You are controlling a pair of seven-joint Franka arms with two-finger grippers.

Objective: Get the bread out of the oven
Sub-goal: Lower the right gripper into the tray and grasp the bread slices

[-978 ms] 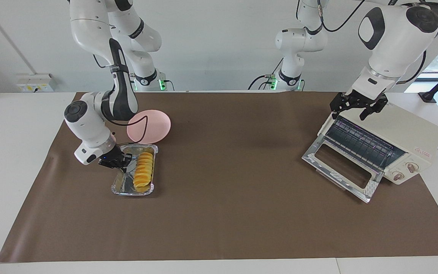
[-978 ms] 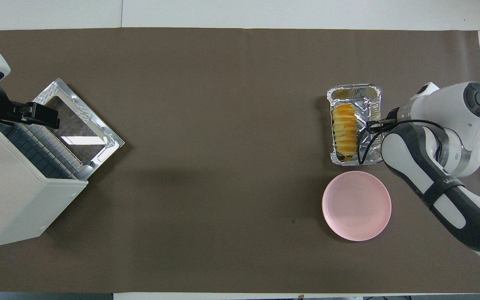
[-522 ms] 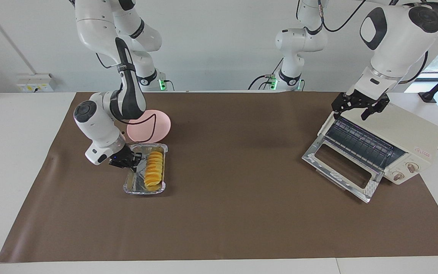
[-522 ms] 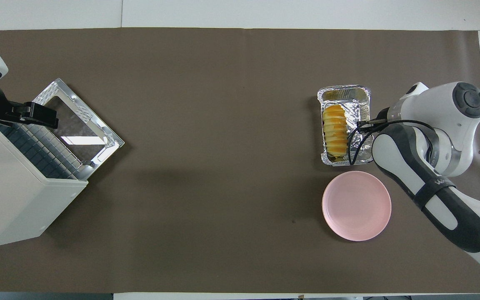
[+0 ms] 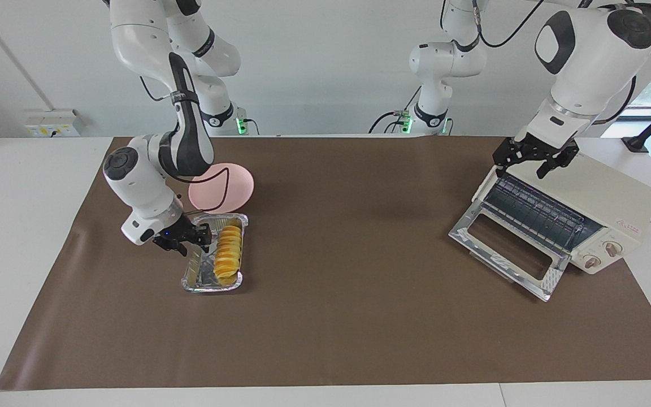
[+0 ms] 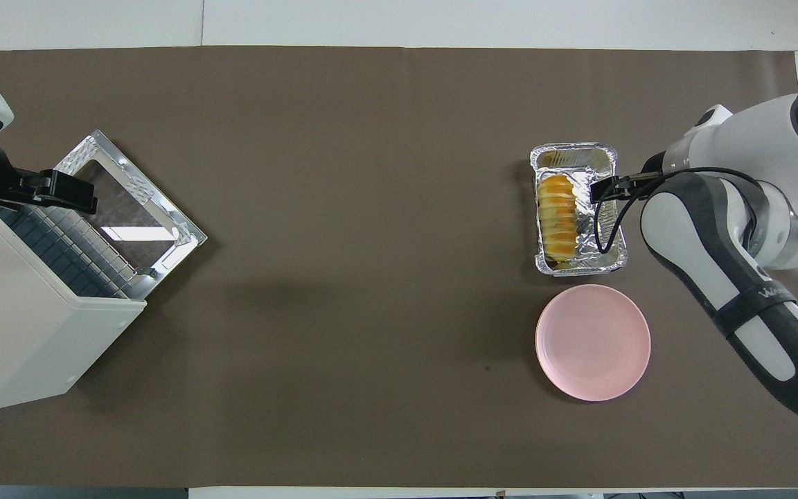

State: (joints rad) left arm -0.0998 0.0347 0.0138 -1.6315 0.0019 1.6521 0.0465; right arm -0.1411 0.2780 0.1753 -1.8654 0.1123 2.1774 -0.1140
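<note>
I see the bench (image 5: 359, 328) under a brown mat. At the left arm's end stands the oven (image 5: 580, 212), its door dropped open and the rack bare. My left pincer (image 5: 533, 161) hovers over the oven's top front edge, fingers spread, holding nothing. Toward the right arm's end lies the pink plate (image 5: 229, 186), and just farther from the robots the foil tray (image 5: 212, 265) holds the bread (image 5: 228, 254). My right pincer (image 5: 187, 244) sits at the tray's rim, fingers parted, gripping nothing.
</note>
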